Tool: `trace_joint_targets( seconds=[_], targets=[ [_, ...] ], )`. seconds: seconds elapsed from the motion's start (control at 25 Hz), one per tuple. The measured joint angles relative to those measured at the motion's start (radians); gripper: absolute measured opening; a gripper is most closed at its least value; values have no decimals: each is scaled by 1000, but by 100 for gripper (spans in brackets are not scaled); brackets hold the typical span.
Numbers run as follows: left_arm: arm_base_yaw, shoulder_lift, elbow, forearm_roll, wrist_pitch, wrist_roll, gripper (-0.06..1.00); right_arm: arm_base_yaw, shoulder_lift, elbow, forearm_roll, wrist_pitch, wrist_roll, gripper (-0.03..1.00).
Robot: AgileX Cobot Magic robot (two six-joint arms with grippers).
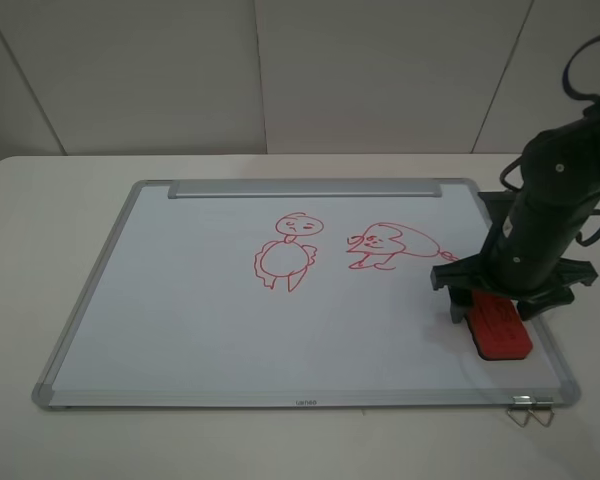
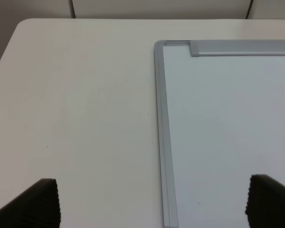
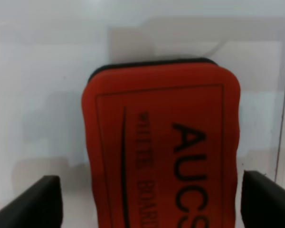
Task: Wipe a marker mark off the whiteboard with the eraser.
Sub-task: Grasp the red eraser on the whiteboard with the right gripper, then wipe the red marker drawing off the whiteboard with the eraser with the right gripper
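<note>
The whiteboard (image 1: 180, 320) lies flat on the table. Near its middle stands the marker mark (image 1: 285, 253), a red round-bellied figure with a small head. The red eraser (image 1: 502, 327) rests on the board's near right corner. My right gripper (image 1: 497, 305) is lowered over it and open; in the right wrist view the eraser (image 3: 161, 142) sits between the two fingers (image 3: 35, 202) with gaps on both sides. My left gripper (image 2: 152, 204) is open back on the near left side, facing the board's left frame (image 2: 160, 118), holding nothing, and does not show in the exterior high view.
A red sideways heart-shaped creature (image 1: 385, 245) is drawn right of the figure. The metal tray strip (image 1: 305, 188) runs along the far edge. A wire clip (image 1: 530, 410) lies off the near right corner. White table (image 1: 40, 250) surrounds the board; a wall stands behind.
</note>
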Motion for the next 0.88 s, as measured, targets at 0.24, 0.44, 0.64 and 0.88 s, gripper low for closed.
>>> trace_joint_targets(
  seconds=[0.24,0.44,0.64,0.88],
  targets=[
    [0,0,0,0,0,0,78,-1,1,0,-10,6,0,49],
    [0,0,0,0,0,0,78,-1,1,0,-12,7,0,49],
    [0,0,0,0,0,0,78,-1,1,0,-13,7,0,49],
    [0,0,0,0,0,0,78,8,-61,-81,-37,155,-28,49]
  ],
)
